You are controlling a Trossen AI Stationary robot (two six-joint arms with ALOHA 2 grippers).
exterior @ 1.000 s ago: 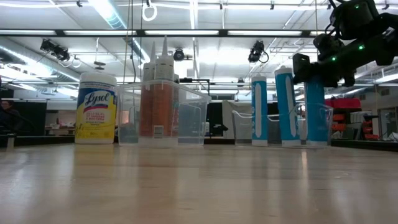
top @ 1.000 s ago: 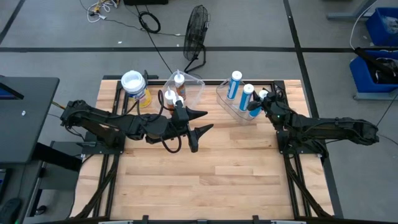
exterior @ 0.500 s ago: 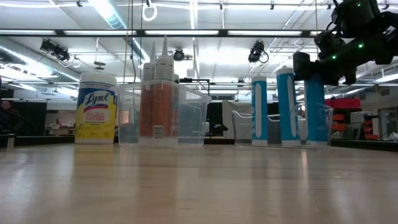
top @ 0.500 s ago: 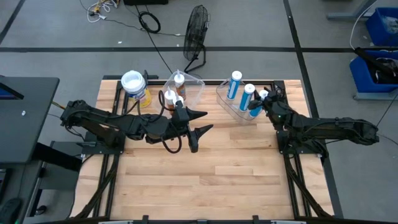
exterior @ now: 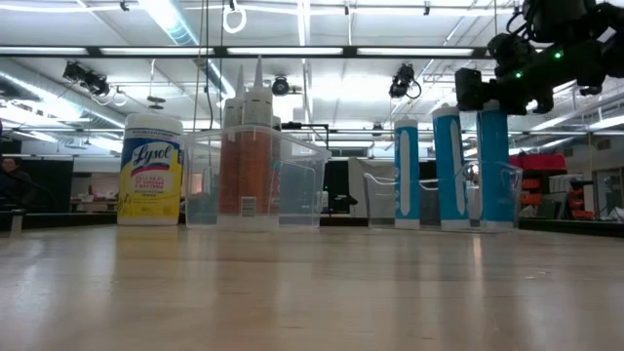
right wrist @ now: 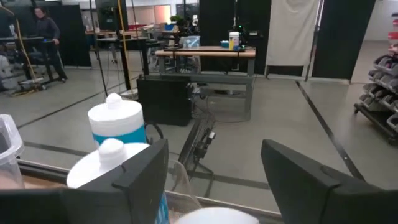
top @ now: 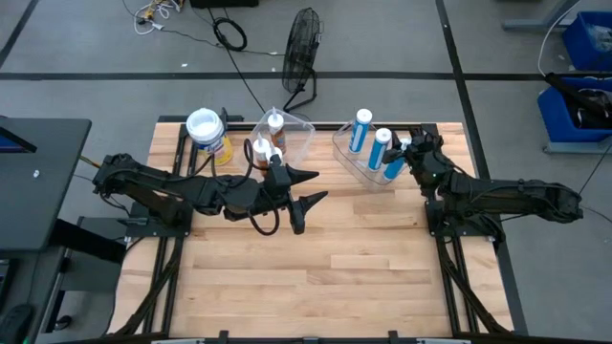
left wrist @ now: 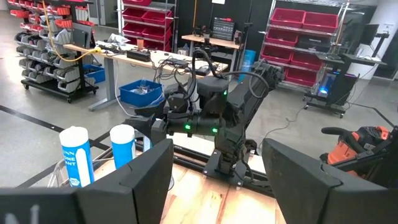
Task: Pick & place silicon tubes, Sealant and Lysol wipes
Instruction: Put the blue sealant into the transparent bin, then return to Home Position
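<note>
My open right gripper [top: 405, 150] rises away from the blue white-capped sealant tubes [top: 382, 149] in their clear plastic bin [top: 349, 154]; my left gripper [top: 304, 193] waits open mid-table.

right gripper [top: 405, 146] risen since a second ago, now level with the blue tube [exterior: 493, 166] tops in low view instead of lower down across them, shifted slightly toward the table's far edge in high view, fingers spread
</note>
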